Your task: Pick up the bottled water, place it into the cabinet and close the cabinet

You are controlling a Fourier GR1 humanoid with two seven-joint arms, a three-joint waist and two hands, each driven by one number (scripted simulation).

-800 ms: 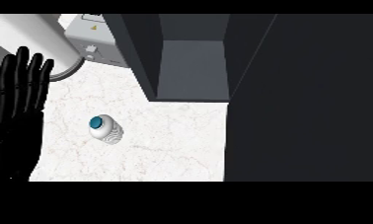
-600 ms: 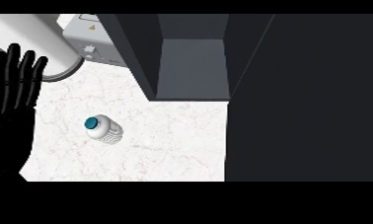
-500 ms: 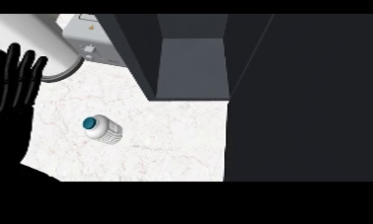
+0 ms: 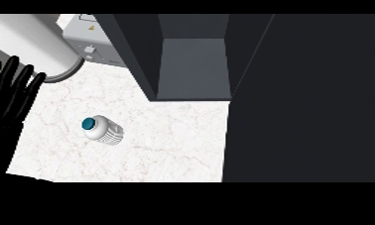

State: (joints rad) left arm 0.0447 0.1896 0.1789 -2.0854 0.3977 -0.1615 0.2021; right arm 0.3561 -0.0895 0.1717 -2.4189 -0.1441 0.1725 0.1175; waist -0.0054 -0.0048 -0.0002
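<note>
**Operator:** Head view, my only feed: nothing of the task looks done from where I sit; the bottled water [image 4: 101, 130] lies on the worktop [image 4: 168, 144], apart from any hand; the cabinet [image 4: 192, 63] is open, its shelf bare as far as I see.

**Colleague:** And the hands?

**Operator:** One shows; the left hand [image 4: 16, 95] sits at the left edge, fingers straight and holding nothing; the right is out of view.

**Colleague:** What remains, and the count?

**Operator:** I judge all of it remains: grasp, place, close; one bottle, one cabinet, one hand, one grey appliance [image 4: 93, 43] behind.
</note>
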